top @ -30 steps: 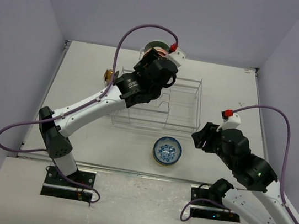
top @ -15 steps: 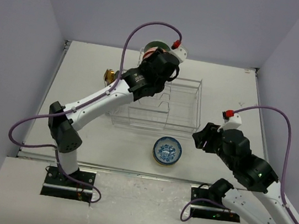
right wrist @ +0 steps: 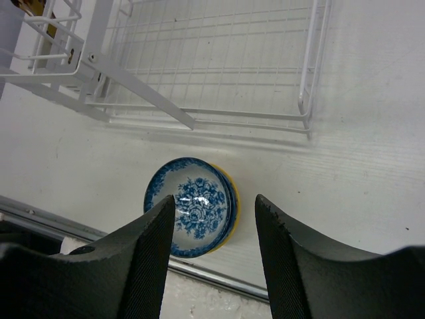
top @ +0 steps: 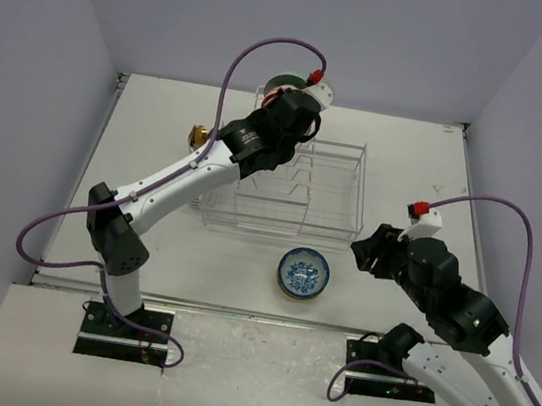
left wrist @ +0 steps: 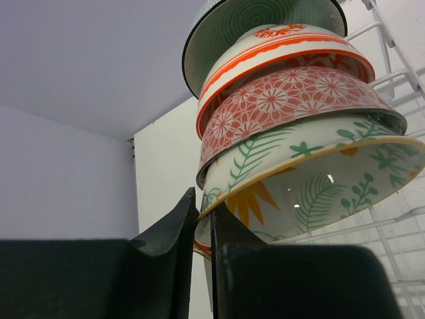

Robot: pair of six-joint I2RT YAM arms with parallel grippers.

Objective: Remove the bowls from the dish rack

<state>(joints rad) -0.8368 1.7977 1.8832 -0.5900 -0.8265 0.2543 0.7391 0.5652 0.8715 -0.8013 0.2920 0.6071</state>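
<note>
Several bowls stand on edge in a row at the far left end of the white wire dish rack (top: 339, 187). In the left wrist view they are a pale green one (left wrist: 265, 16), an orange-striped one (left wrist: 279, 46), a pink floral one (left wrist: 285, 100) and, nearest, a leaf-patterned bowl (left wrist: 312, 193). My left gripper (left wrist: 202, 206) is shut on the yellow rim of that leaf-patterned bowl. On the table in front of the rack a blue-and-white bowl (top: 303, 272) sits nested in a yellow-edged one. My right gripper (top: 363, 254) hangs open just right of it, holding nothing.
A holder with gold utensils (top: 199, 136) stands at the rack's left side. The rack's upright dividers (top: 289, 180) lie under the left arm. Side walls close in the table on both sides. The table's front edge strip (right wrist: 199, 272) runs just past the blue-and-white bowl.
The left jaws have closed onto the leaf-patterned bowl's rim, and the left arm reached a little farther toward the bowls. The right arm barely shifted.
</note>
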